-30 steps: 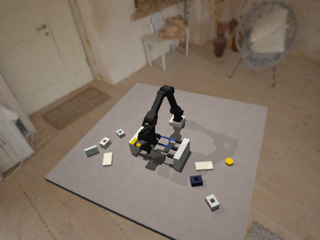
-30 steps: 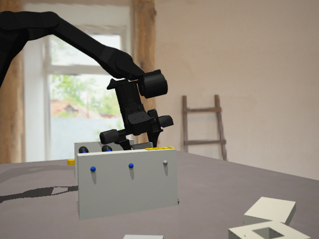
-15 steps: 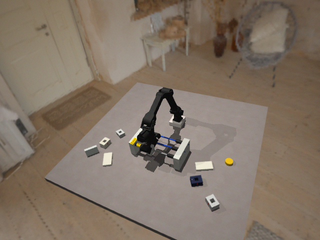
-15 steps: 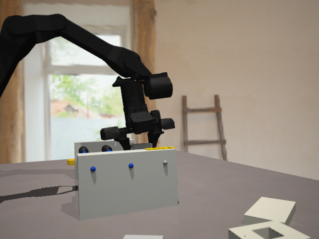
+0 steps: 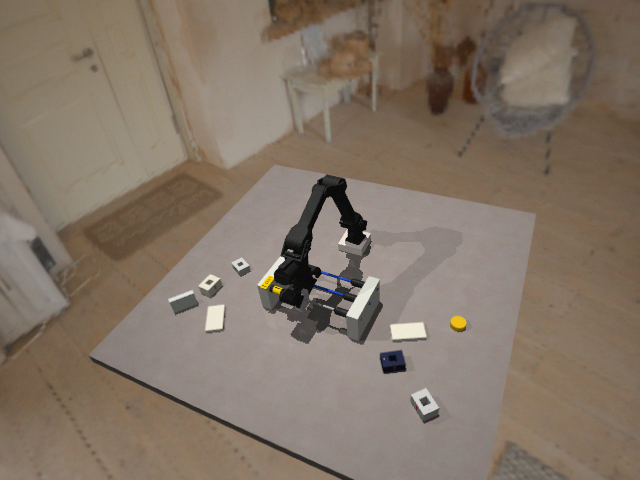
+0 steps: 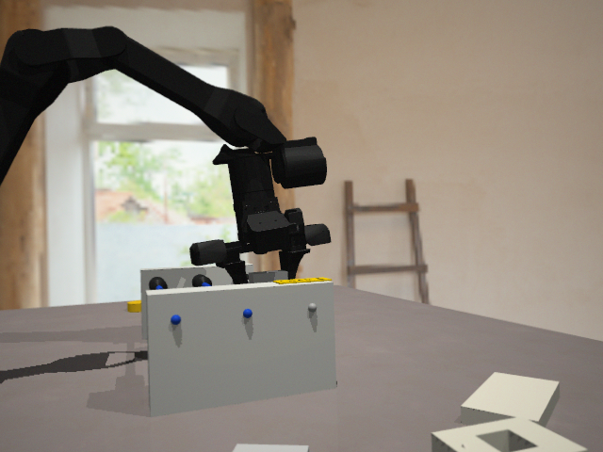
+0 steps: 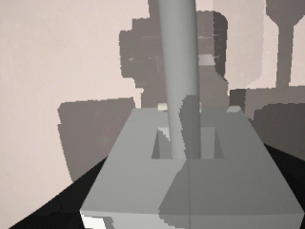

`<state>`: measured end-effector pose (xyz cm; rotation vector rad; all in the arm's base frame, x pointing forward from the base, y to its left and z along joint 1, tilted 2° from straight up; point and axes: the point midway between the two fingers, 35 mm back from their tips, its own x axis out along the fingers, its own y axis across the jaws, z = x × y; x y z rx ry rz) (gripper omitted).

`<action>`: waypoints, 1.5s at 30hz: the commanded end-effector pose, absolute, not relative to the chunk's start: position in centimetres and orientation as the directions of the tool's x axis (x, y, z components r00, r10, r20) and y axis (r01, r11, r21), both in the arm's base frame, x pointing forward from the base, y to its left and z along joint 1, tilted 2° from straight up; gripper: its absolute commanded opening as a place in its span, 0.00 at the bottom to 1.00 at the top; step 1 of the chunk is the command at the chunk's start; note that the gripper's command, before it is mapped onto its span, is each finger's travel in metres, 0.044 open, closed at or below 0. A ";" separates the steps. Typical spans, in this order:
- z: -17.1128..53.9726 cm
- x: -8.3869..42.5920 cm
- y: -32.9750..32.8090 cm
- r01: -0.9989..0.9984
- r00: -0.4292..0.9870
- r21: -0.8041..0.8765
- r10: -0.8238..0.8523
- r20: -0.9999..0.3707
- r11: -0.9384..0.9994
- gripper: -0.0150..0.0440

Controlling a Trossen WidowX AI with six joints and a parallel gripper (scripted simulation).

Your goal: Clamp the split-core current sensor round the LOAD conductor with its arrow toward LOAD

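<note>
Bench (image 5: 248, 382) (image 6: 404, 369), one. Arm (image 5: 310, 209) (image 6: 165, 77), one, black. Upright panels, two: one (image 5: 266, 297) (image 6: 243, 350) toward the left edge, another (image 5: 364, 310) (image 6: 146, 311) toward the right. Conductors, three: two blue, one grey (image 7: 178, 62). Loose plates, three. Holed blocks, four: two toward the left edge, two toward the right. Yellow disc (image 5: 458, 323) (image 6: 134, 306), one, near the right edge. Sensor (image 5: 304, 304) (image 6: 271, 276) (image 7: 129, 186), one: grey, boxy, fine-seamed, square-windowed; we find it around the grey conductor, between the panels, gripped by our hand (image 5: 303, 295) (image 6: 265, 277) (image 7: 188, 191).
</note>
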<state>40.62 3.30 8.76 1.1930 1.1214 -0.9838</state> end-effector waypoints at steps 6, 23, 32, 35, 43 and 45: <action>8.8 40.6 3.3 0.974 0.186 0.185 0.003 -0.982 0.127 0.69; 8.8 40.6 3.3 0.974 0.186 0.185 0.003 -0.982 0.127 0.69; 8.8 40.6 3.3 0.974 0.186 0.185 0.003 -0.982 0.127 0.73; 8.8 40.6 3.3 0.974 0.186 0.185 0.003 -0.982 0.127 0.87; 8.8 40.6 3.3 0.974 0.186 0.185 0.003 -0.982 0.127 1.00; 8.8 40.6 3.3 0.974 0.186 0.185 0.003 -0.982 0.127 1.00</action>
